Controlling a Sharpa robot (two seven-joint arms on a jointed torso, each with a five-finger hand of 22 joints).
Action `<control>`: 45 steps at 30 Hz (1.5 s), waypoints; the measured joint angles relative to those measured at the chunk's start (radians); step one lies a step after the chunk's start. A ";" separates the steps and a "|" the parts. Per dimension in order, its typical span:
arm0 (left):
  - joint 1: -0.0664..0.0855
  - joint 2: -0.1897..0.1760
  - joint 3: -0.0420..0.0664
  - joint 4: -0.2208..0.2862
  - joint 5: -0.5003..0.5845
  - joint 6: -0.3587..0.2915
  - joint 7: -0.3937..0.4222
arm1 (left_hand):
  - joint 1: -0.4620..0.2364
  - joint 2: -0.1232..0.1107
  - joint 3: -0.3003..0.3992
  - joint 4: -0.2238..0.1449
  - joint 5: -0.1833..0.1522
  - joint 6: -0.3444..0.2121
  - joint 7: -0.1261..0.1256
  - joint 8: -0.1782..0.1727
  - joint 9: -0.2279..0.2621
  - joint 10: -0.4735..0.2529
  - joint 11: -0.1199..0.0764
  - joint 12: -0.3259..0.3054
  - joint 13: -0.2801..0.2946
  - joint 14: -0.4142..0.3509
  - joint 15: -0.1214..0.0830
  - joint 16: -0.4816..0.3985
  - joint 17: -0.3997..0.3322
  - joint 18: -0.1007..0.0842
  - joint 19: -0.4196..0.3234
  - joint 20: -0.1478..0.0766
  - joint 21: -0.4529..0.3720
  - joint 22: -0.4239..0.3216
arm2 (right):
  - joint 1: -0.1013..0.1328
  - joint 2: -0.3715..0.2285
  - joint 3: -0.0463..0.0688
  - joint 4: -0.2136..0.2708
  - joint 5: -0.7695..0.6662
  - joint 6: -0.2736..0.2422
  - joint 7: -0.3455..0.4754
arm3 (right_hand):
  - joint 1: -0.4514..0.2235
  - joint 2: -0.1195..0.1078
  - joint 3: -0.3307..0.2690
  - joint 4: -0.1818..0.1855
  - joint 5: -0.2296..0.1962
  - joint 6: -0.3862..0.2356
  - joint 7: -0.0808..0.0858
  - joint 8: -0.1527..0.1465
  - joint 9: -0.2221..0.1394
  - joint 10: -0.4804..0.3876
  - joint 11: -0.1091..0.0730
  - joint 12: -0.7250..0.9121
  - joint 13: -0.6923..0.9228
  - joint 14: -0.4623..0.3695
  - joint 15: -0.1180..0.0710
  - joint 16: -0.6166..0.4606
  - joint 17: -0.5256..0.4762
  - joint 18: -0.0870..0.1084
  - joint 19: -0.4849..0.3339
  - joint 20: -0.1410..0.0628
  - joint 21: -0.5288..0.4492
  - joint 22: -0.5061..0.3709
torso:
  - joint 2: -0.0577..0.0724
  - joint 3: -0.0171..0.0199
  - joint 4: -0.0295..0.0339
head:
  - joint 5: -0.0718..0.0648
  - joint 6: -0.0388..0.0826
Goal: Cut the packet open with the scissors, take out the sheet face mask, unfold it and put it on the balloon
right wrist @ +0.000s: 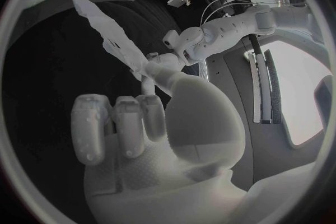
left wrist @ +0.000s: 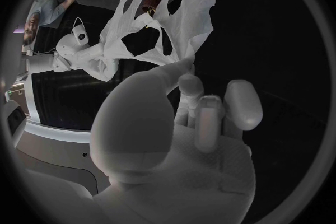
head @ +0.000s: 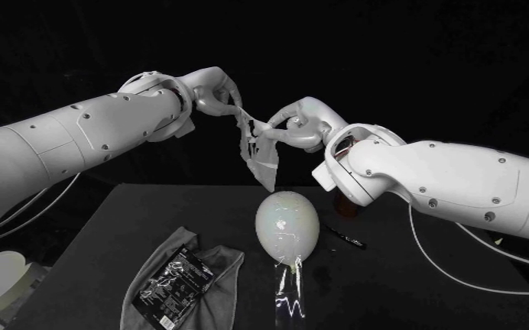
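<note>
While both arms are raised over the black table (head: 374, 299), the left arm (head: 77, 143) comes in from one side and the right arm (head: 452, 177) from the other, and their hands meet in the air above its far edge. A grey cloth (head: 226, 265) lies crumpled on the near part of the table. Just beside it stands the pale balloon (head: 287, 224), egg-shaped and upright, with a strip of clear film (head: 289, 296) below it. Between the hands hangs the sheet face mask (head: 262, 163), partly unfolded, its cut-out holes visible in the left wrist view (left wrist: 154, 17); its lower end dangles just above the balloon without touching it. The black packet (head: 176, 280) rests on the cloth. The left hand (head: 215, 89) pinches the mask's upper edge between thumb and fingertip, the other fingers curled. The right hand (head: 292, 124) pinches the mask lower down in the same way. A slim dark object (head: 345, 237), too small to identify, lies near the balloon.
</note>
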 measured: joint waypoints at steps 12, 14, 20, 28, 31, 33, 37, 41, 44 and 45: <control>-0.004 -0.010 0.000 0.003 0.003 -0.010 0.009 | -0.005 -0.005 0.000 0.000 0.000 0.000 0.000 0.000 0.000 0.003 -0.003 0.000 0.000 0.000 0.000 0.000 0.000 0.000 0.000 0.000 0.000 0.000 | -0.025 0.014 -0.006 0.012 0.119 -0.043 0.000 | 0.000 0.000 0.000 0.000 0.000 -0.002 0.001 0.000 0.000 0.000 0.000 -0.003 -0.001 0.000 0.000 0.001 0.000 0.000 0.000 0.000 -0.006 0.001 | -0.001 -0.0014 0.0010 | 0.001 -0.004; -0.005 -0.014 -0.001 0.006 0.003 -0.010 0.010 | -0.005 -0.005 0.000 0.000 0.000 0.000 0.000 0.000 0.000 0.003 -0.003 0.000 0.000 0.000 0.000 0.000 0.000 0.000 0.000 0.000 0.000 0.000 | -0.025 0.012 -0.007 0.003 0.121 -0.045 0.000 | 0.000 0.000 0.000 0.000 -0.002 -0.003 0.002 0.000 0.000 0.000 0.000 -0.004 -0.001 0.000 0.000 0.001 -0.001 0.000 0.000 0.000 -0.006 0.001 | -0.002 -0.0011 0.0010 | 0.002 -0.004; -0.005 -0.021 -0.002 0.018 0.003 -0.010 0.010 | -0.004 -0.004 0.000 0.000 -0.002 0.000 0.000 -0.002 0.000 0.005 -0.005 0.000 -0.001 -0.001 -0.001 0.000 0.000 0.000 0.000 0.000 0.000 0.000 | -0.027 0.010 -0.007 -0.051 0.111 -0.044 0.003 | 0.000 0.000 0.003 0.003 -0.002 -0.006 0.002 0.000 0.000 0.000 0.000 -0.004 0.000 0.000 0.000 0.001 -0.001 0.000 0.000 0.000 -0.006 0.001 | -0.002 0.0010 0.0009 | 0.004 -0.004; -0.005 -0.021 -0.003 0.022 0.004 -0.009 0.010 | -0.001 -0.004 0.003 -0.003 -0.001 -0.002 -0.002 -0.003 0.000 0.005 -0.005 0.000 -0.001 -0.002 -0.002 -0.002 0.000 0.000 0.000 0.000 0.000 0.000 | -0.024 0.010 -0.006 -0.108 0.087 -0.018 0.011 | 0.002 -0.001 0.003 0.003 0.002 -0.004 0.000 0.001 0.000 0.000 0.000 -0.006 0.000 0.000 0.000 0.000 -0.001 0.000 0.002 -0.002 -0.007 0.001 | -0.001 0.0015 -0.0012 | 0.000 -0.002; -0.005 -0.020 -0.003 0.022 0.005 -0.009 0.010 | -0.001 -0.004 0.003 -0.003 0.000 -0.002 -0.002 0.000 0.000 0.005 -0.005 0.000 -0.001 -0.002 -0.002 -0.003 0.000 0.000 0.000 0.000 0.000 0.000 | -0.020 0.012 -0.005 -0.129 0.075 0.011 0.015 | 0.005 0.000 0.003 0.003 0.002 -0.005 -0.001 0.001 0.000 0.000 0.000 -0.007 0.000 0.000 0.000 0.000 -0.001 0.000 0.002 -0.002 -0.007 0.000 | -0.001 0.0016 -0.0013 | -0.003 -0.001; -0.005 -0.018 -0.003 0.023 0.006 -0.009 0.009 | -0.001 -0.004 0.003 -0.003 0.000 -0.002 -0.002 0.000 0.000 0.005 -0.005 0.000 -0.001 -0.002 -0.002 -0.003 0.000 0.000 0.000 0.000 0.000 0.000 | -0.018 0.014 -0.005 -0.141 0.066 0.031 0.016 | 0.007 0.001 0.003 0.003 0.002 -0.005 -0.002 0.001 0.000 0.000 0.000 -0.007 0.000 0.000 0.000 0.000 0.000 0.000 0.002 -0.002 -0.007 0.000 | -0.001 0.0012 -0.0013 | -0.005 -0.001; -0.005 -0.015 -0.003 0.025 0.011 -0.009 0.008 | 0.000 -0.004 0.003 -0.003 0.000 -0.002 -0.002 0.000 0.000 0.005 -0.005 0.000 0.000 -0.002 -0.002 -0.003 0.000 0.000 0.000 0.000 0.000 0.000 | -0.014 0.020 -0.004 -0.164 0.041 0.062 0.019 | 0.007 0.001 0.003 0.003 0.002 -0.006 -0.002 0.001 0.000 0.000 0.000 -0.007 0.000 0.000 0.000 -0.002 0.000 0.000 0.002 -0.002 -0.007 0.000 | -0.001 0.0011 -0.0008 | -0.006 0.000; -0.005 -0.014 -0.003 0.028 0.015 -0.007 0.008 | 0.000 -0.004 0.003 -0.003 0.000 -0.002 -0.002 0.000 0.000 0.005 -0.005 0.000 0.000 -0.002 -0.002 -0.003 0.000 0.000 0.000 0.000 0.000 0.000 | -0.009 0.026 -0.003 -0.189 0.007 0.073 0.019 | 0.007 0.002 0.003 0.003 0.002 -0.006 -0.002 0.001 0.000 0.000 0.000 -0.008 -0.001 0.000 0.000 -0.001 0.000 0.000 0.002 -0.002 -0.002 0.000 | -0.001 0.0010 -0.0003 | -0.006 0.000; -0.005 -0.014 -0.003 0.029 0.017 -0.005 0.007 | 0.000 -0.004 0.003 -0.003 0.000 -0.002 -0.002 0.000 0.000 0.005 -0.005 0.000 0.000 -0.002 -0.002 -0.003 0.000 0.000 0.000 0.000 0.000 0.000 | -0.007 0.030 0.000 -0.209 -0.019 0.068 0.019 | 0.007 0.002 0.002 0.002 0.002 -0.007 -0.004 0.001 0.000 0.000 0.000 -0.009 -0.001 0.000 0.000 0.001 0.000 0.000 0.002 -0.002 -0.002 0.000 | -0.001 0.0010 -0.0002 | -0.006 0.000; -0.005 -0.014 -0.003 0.029 0.018 -0.005 0.007 | 0.000 -0.004 0.003 -0.003 0.000 -0.001 -0.002 0.000 0.000 0.005 -0.005 0.000 0.000 -0.002 -0.002 -0.001 0.000 0.000 0.000 0.000 0.000 0.000 | -0.006 0.030 0.001 -0.214 -0.025 0.064 0.019 | 0.007 0.002 0.002 0.002 0.002 -0.007 -0.004 0.001 0.000 0.000 0.000 -0.007 -0.001 0.001 -0.001 0.001 0.000 0.000 0.002 -0.002 -0.002 0.000 | -0.001 0.0010 -0.0003 | -0.006 0.000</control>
